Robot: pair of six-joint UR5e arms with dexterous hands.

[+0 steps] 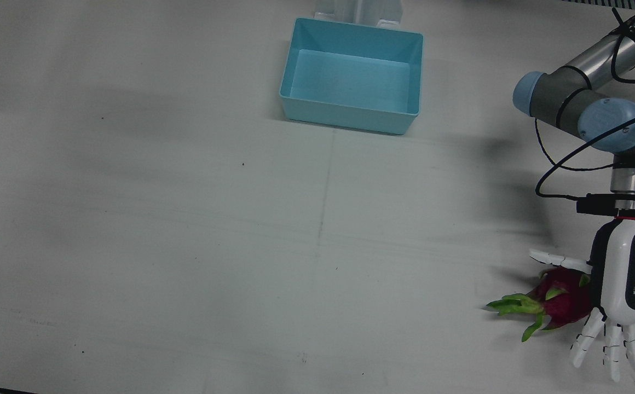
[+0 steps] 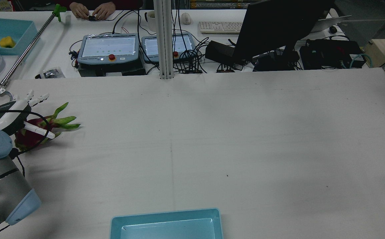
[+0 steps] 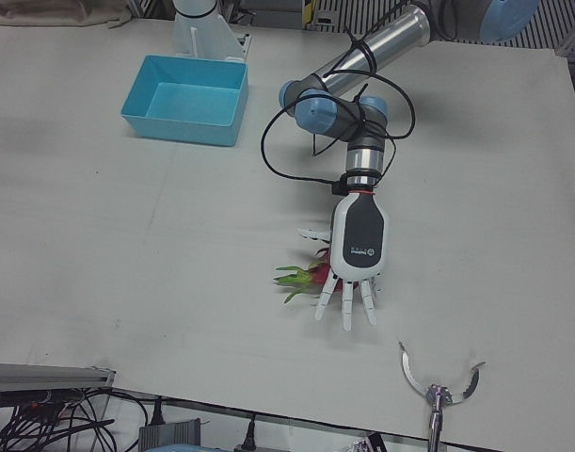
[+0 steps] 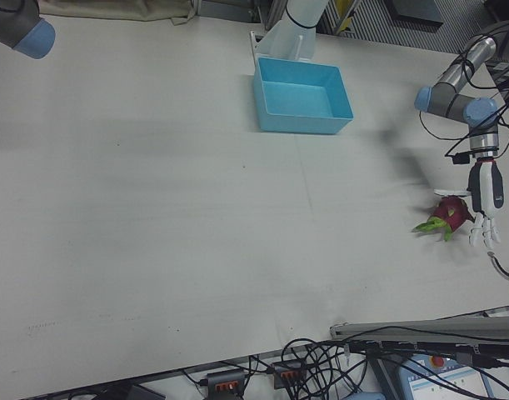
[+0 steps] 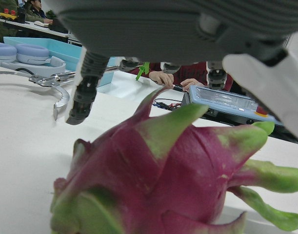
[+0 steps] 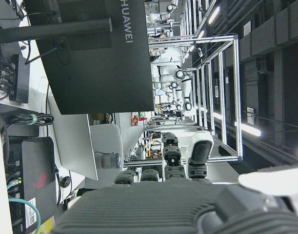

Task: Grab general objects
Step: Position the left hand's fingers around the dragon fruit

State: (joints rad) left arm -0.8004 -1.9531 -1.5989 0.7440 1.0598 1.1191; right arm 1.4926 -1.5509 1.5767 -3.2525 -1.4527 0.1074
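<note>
Spread wide, my left hand hovers palm-down over the dragon fruit in the front view, grasping nothing; its fingers reach past the fruit toward the table's near edge, and one finger sticks out sideways beyond the fruit's far side. The fruit lies on the white table at the far right, its green tips pointing to that view's left. A blue bin sits well apart near the top edge.

From the rear view, my left hand is at the left edge above the red fruit, one finger crossing over it; I cannot tell whether that finger touches the skin. The bin's rim shows at the bottom. Across the table a person's hands rest by two control tablets.

The left-front view shows my hand flat above the fruit, fingers apart, with a metal claw tool near the table's edge.

The right-front view has hand and fruit at the far right.

My left hand's camera looks straight at the fruit, close below my palm, with fingertips hanging clear of it.

My right hand shows only in its own camera; it is open and empty.
</note>
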